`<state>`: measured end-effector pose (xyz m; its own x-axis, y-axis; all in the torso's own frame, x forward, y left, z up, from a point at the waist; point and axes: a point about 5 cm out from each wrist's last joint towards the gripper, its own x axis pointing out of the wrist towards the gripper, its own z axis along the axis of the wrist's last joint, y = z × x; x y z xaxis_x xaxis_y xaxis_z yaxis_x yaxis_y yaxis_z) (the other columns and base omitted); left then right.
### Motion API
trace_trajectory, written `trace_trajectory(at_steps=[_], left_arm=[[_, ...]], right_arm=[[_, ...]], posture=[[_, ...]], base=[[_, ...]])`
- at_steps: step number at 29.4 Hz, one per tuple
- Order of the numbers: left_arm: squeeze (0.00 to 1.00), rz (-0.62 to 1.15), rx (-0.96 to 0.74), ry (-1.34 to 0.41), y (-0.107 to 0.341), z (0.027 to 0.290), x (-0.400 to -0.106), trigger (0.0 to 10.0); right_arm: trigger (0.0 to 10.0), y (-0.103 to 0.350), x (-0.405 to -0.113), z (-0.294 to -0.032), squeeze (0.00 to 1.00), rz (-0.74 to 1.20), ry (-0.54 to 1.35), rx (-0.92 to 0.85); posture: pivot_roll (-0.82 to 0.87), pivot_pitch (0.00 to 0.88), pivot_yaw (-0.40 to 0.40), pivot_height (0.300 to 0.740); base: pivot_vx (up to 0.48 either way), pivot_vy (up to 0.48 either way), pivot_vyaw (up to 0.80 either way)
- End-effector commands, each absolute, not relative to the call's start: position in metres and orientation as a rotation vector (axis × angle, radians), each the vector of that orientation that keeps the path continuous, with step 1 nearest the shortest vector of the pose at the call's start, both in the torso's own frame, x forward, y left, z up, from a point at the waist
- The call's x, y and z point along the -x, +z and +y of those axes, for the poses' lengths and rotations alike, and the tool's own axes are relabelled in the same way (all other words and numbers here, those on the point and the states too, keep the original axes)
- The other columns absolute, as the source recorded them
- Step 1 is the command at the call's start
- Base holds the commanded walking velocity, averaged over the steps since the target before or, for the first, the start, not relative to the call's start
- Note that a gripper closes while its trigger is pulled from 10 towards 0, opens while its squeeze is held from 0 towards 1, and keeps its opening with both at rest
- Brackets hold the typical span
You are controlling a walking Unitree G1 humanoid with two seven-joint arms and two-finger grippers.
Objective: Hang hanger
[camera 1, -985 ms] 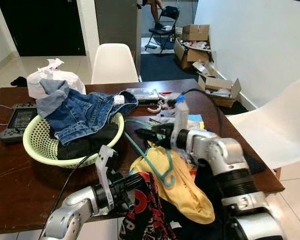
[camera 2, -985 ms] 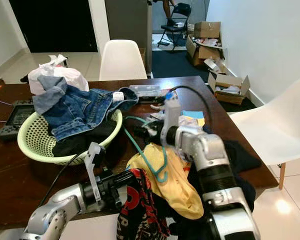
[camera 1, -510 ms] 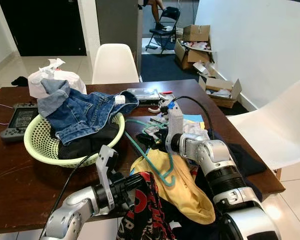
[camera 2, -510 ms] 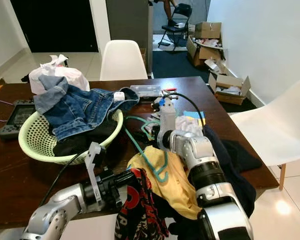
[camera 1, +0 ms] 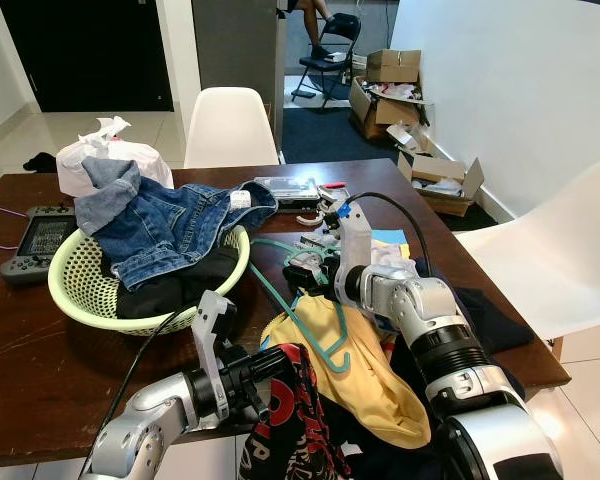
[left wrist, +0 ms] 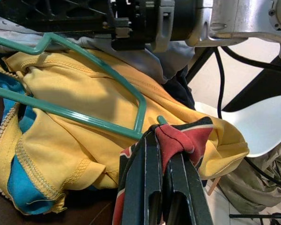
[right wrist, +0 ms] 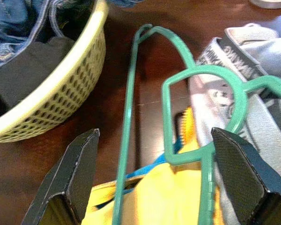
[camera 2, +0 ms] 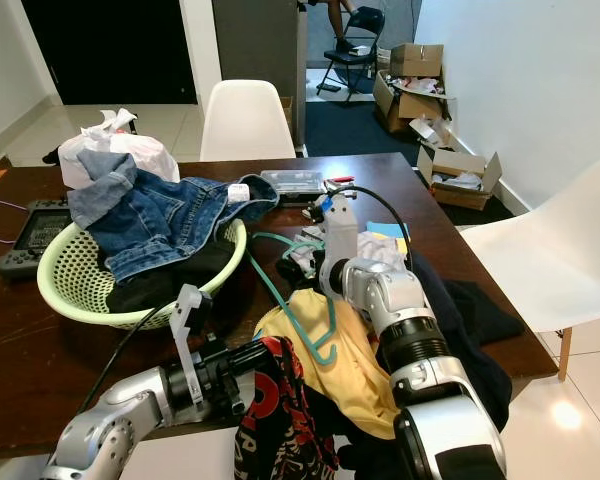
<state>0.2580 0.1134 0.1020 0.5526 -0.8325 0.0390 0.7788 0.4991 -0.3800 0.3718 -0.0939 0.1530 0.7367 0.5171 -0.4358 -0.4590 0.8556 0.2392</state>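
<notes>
With my left gripper [left wrist: 161, 154] clamped on the red-and-black patterned garment [camera 1: 298, 420], my right gripper [right wrist: 154, 176] hovers spread wide over the teal plastic hanger [right wrist: 178, 117] lying on the yellow shirt [camera 1: 365, 375], so next I lower and grasp it.

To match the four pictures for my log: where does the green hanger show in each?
Left eye view: green hanger mid-frame, lying on the yellow shirt.
Right eye view: mid-frame, right of the basket.
Left wrist view: upper left, above the left claw.
Right wrist view: centre, between the right claw's fingers.
Shared landmark: the yellow shirt.
</notes>
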Motion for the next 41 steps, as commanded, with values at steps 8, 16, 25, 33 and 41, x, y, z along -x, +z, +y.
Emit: trace_trajectory(at_steps=[8, 16, 25, 33, 41], left_arm=[[0.0, 0.119, 0.384, -0.981, 0.108, 0.11, -0.257, 10.0], [0.0, 0.117, 0.386, -0.982, 0.108, 0.11, -0.256, 10.0], [0.0, 0.117, 0.387, -0.983, 0.108, 0.11, -0.256, 10.0], [0.0, 0.115, 0.387, -0.983, 0.109, 0.11, -0.256, 10.0], [0.0, 0.114, 0.388, -0.984, 0.109, 0.109, -0.256, 10.0]], right_arm=[[10.0, 0.158, -0.381, -0.096, 0.0, 0.488, 0.467, -0.092], [10.0, 0.157, -0.382, -0.096, 0.0, 0.485, 0.445, -0.09], [10.0, 0.154, -0.383, -0.099, 0.0, 0.493, 0.413, -0.073], [10.0, 0.147, -0.381, -0.094, 0.0, 0.512, 0.417, -0.044], [10.0, 0.143, -0.378, -0.085, 0.0, 0.524, 0.449, -0.037]], posture=[[0.09, 0.0, -0.084, 0.74], [0.09, 0.0, -0.085, 0.74], [0.09, 0.0, -0.084, 0.74], [0.09, 0.0, -0.084, 0.74], [0.1, 0.0, -0.085, 0.74]], base=[[0.0, 0.0, 0.0], [0.0, 0.0, 0.0], [0.0, 0.0, 0.0], [0.0, 0.0, 0.0], [0.0, 0.0, 0.0]])
